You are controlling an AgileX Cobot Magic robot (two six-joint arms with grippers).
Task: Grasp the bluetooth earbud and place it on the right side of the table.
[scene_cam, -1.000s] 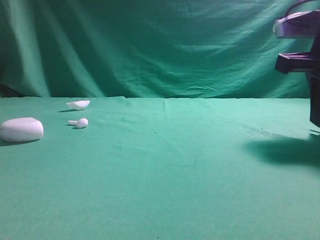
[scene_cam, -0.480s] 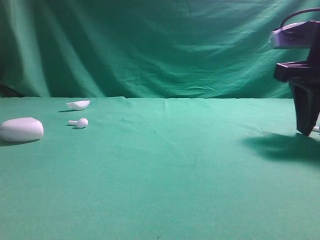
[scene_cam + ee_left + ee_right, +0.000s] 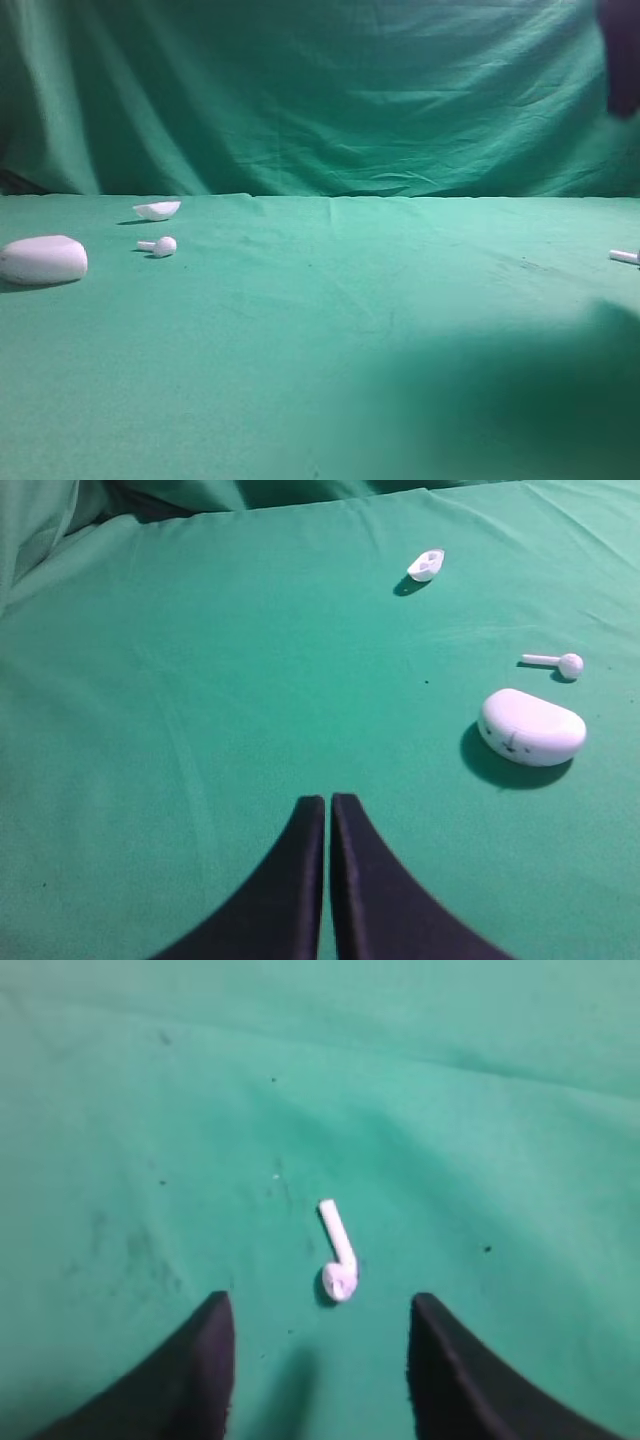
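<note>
The bluetooth earbud lies free on the green table, at its far right edge in the exterior view. In the right wrist view it rests just ahead of my right gripper, between the open jaws and untouched. In the exterior view that gripper is a dark blur high at the top right. My left gripper is shut and empty above bare cloth, well short of the objects on the left.
On the left lie the white pebble-shaped case, the twin earbud and a small white lid-like piece. A broad shadow covers the front right cloth.
My right gripper has risen from the table at the right edge to the top of the view. The earbud it uncovered lies on the cloth. The shadow below has spread.
</note>
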